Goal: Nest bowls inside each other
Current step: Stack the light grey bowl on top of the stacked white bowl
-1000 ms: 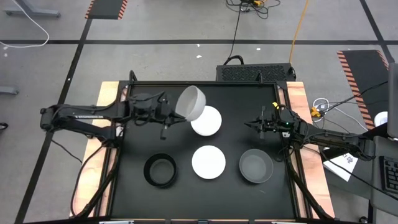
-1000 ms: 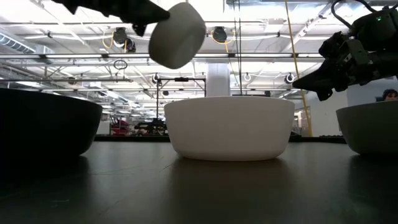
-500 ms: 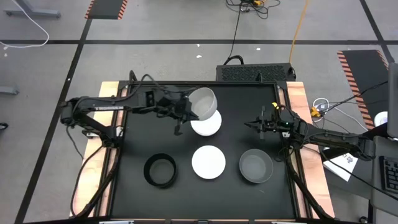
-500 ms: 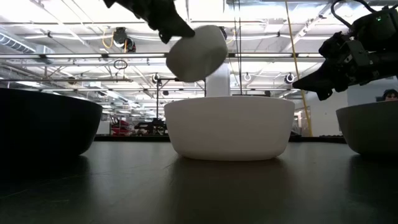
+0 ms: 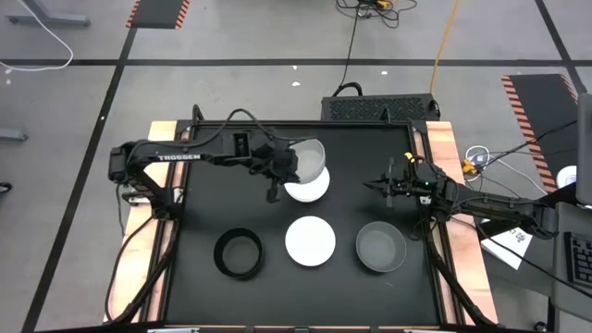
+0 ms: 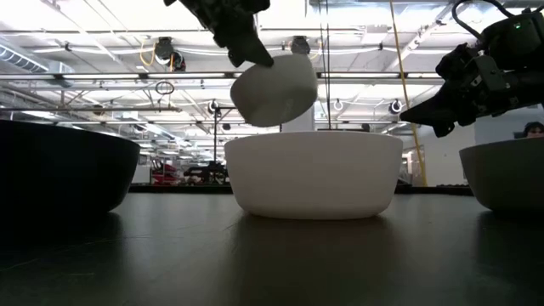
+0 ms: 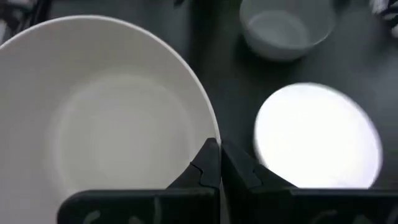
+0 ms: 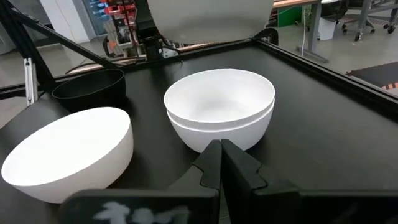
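My left gripper is shut on a white bowl, held in the air over a stack of two white bowls at the table's far middle. In the low view the held bowl hangs tilted above the near white bowl. That single white bowl stands on its base between a black bowl and a grey bowl. My right gripper is shut and empty, above the table to the right of the stack. My left gripper pinches the held bowl's rim on its left side, one finger inside and one outside the wall. The fingers come slanting down from the table's left. The bowl is lifted clear, tilted, its mouth up and partly toward the left.
The black table top has a raised frame all round. Free room lies along the far left and the near edge. A black box sits beyond the far edge.
My left gripper has gone toward the table's right edge and down with the white bowl, ending over the stack. The bowl has tipped from lying nearly on its side to more upright. My right gripper has kept still.
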Controlling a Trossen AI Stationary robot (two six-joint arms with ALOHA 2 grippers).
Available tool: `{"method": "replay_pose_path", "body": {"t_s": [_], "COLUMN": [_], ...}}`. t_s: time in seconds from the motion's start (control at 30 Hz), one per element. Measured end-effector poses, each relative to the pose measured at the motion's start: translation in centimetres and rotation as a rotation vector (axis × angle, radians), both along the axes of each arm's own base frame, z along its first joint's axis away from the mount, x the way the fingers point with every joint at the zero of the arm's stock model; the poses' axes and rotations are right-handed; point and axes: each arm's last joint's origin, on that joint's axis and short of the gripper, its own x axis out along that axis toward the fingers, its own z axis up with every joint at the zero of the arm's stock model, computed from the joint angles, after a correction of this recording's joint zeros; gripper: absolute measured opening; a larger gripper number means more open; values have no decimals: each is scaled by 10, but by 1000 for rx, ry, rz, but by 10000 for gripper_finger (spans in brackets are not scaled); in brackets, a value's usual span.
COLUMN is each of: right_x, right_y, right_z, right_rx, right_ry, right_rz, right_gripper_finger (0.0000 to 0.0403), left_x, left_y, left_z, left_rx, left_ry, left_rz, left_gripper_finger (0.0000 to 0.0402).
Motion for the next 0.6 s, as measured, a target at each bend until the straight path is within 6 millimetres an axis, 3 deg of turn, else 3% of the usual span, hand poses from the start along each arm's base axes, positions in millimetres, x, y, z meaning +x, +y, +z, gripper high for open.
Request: {"method": "replay_pose_path", "body": {"t_s": [0.23, 0.6], "right_x": [0, 0], "right_y": [0, 0], "right_z": [0, 0], "right_rx": [-5, -5], "right_ry": [-1, -2], "right_rz": [1, 0], "right_gripper_finger": [0, 0], "left_x": [12, 16], "left_y": [-1, -7], "left_z": [2, 4], "left_rx": [-1, 103], "left_ry": [115, 193], "left_rz": [14, -155], "left_gripper_finger": [0, 0]}}
